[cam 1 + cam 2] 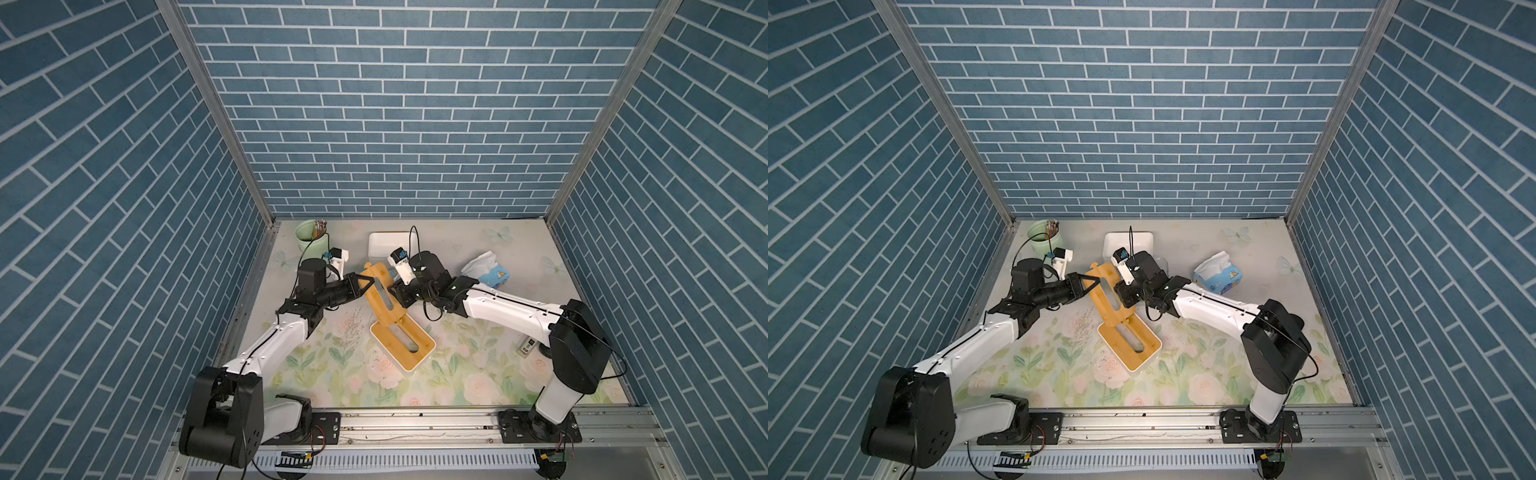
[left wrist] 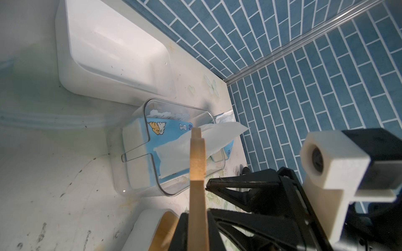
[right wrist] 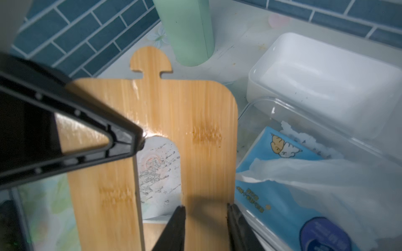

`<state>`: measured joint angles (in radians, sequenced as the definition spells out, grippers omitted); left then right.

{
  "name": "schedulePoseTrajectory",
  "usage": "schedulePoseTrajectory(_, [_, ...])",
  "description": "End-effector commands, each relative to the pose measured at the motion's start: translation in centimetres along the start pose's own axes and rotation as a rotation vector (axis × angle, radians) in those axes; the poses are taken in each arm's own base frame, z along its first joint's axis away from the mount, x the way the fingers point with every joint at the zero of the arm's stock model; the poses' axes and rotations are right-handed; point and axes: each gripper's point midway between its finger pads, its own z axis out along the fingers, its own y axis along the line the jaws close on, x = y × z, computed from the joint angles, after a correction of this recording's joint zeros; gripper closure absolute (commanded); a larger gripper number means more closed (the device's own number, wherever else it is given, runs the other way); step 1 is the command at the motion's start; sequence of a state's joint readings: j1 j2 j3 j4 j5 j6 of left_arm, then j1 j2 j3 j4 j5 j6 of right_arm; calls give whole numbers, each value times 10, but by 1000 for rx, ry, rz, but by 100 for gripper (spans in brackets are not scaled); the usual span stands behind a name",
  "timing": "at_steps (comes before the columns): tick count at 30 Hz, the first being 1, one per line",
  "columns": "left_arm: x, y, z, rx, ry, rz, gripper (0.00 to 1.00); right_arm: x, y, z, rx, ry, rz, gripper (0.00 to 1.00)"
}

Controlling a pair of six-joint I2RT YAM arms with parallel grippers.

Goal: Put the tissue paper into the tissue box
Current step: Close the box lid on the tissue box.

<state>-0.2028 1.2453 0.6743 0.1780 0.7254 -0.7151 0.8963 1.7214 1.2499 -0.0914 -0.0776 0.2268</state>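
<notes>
Removing the lid from the tissue box point(image 1: 409, 365). The left gripper point(image 1: 371, 284) is pinched tight on the edge of the tilted bamboo lid point(image 1: 380, 297), and the right gripper point(image 3: 206, 209) clamps the strip beside its slot. The tissue pack point(image 1: 484, 266) sits in a clear container point(image 2: 117, 169) behind the right arm, close to the box. Best practice: raise both grips together, then set the lid down clear of the opening

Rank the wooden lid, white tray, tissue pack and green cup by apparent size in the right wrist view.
1. wooden lid, nearest the camera.
2. white tray and tissue pack: alike, both cut by the frame edge.
3. green cup, partly out of frame.
</notes>
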Motion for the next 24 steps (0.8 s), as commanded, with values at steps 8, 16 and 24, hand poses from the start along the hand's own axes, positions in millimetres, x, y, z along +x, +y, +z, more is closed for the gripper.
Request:
schedulePoseTrajectory(8, [-63,-63,-50,91,-331,-5,100,-40,-10,-78,-206,-223,184,21])
schedulePoseTrajectory(16, [-97,-119,-110,289,-604,-100,100,-86,13,-119,-510,-447,442,14])
schedulePoseTrajectory(24, [-91,-143,-128,407,-653,-132,100,-115,38,-144,-750,-589,545,20])
